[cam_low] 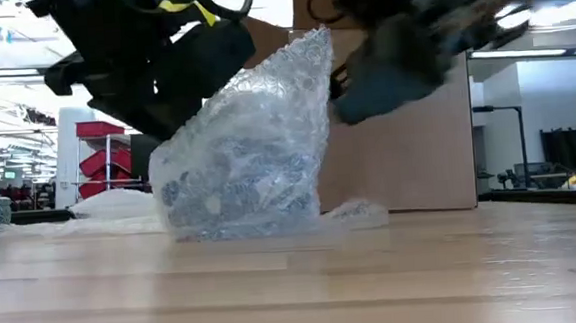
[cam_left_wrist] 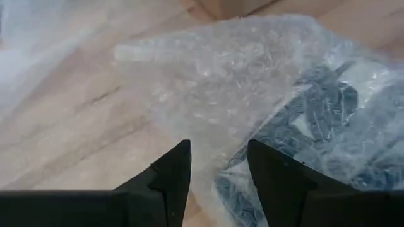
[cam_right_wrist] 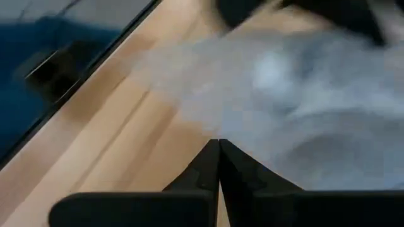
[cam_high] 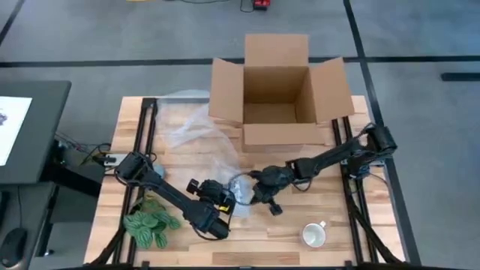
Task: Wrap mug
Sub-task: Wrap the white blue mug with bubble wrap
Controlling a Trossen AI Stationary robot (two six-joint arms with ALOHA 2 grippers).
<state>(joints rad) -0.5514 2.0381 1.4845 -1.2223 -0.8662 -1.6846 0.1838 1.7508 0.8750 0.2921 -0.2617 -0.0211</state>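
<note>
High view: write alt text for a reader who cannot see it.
Seen from above, two dark robot arms meet over a bundle of bubble wrap near the middle of a wooden table, the left gripper and right gripper on either side of it. An open cardboard box stands at the far edge, a white mug near the front right, a green plant at front left.

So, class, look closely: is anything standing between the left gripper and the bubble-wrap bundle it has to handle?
Nothing visible does. The left gripper, fingers open, sits right at the bubble-wrap bundle, with only table beneath. The right gripper, shut, meets the bundle's other side.
</note>
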